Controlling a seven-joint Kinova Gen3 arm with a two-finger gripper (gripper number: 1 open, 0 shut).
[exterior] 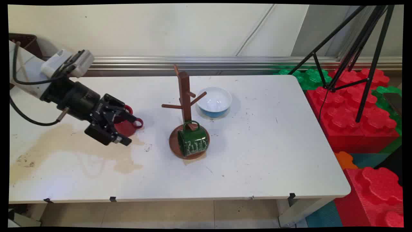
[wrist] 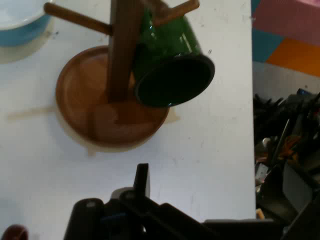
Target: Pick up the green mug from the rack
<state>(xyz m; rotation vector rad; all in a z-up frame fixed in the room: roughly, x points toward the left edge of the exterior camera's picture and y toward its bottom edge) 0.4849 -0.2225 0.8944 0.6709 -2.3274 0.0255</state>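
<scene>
Spanning white stained table (exterior: 257, 154); red foam blocks (exterior: 354, 122) | jaws spread beside red mug (exterior: 127, 126)

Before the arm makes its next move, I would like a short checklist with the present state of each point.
1. Gripper open: ok, the fingers stand apart.
2. Gripper empty: ok, nothing between the fingers.
3. Red cup within reach: ok, right behind the gripper; contact cannot tell.
4. Green mug secure on the rack: ok, its handle hangs on a low peg, tilted.
5. Bowl apart from the rack: ok, behind it to the right.
6. Table dry: not ok, brown stain under the gripper.
</scene>
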